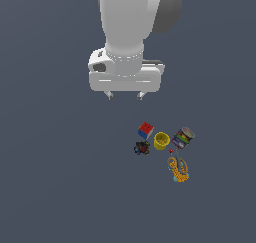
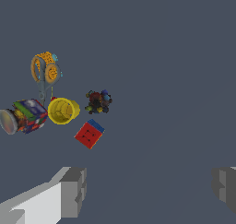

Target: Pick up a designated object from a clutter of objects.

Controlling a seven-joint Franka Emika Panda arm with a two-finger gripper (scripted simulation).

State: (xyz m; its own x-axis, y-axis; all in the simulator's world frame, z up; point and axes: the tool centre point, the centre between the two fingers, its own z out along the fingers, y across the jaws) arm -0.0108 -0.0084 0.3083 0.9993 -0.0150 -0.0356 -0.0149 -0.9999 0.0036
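Note:
The purple-blue can (image 1: 183, 137) with a silvery lid lies tilted at the clutter's edge toward the exterior view's right; it also shows in the wrist view (image 2: 24, 117). Beside it stand the yellow cup (image 1: 161, 140) (image 2: 63, 110), the red-and-blue cube (image 1: 145, 130) (image 2: 89, 133), a dark small toy (image 1: 142, 148) (image 2: 98, 102) and orange-handled scissors (image 1: 178, 169) (image 2: 44, 71). My gripper (image 1: 125, 95) (image 2: 147, 191) hangs open and empty, well above the floor and toward the exterior view's left of the clutter.
The items lie on a plain dark grey-blue floor (image 1: 60, 177). The arm's white body (image 1: 131, 27) fills the upper middle of the exterior view.

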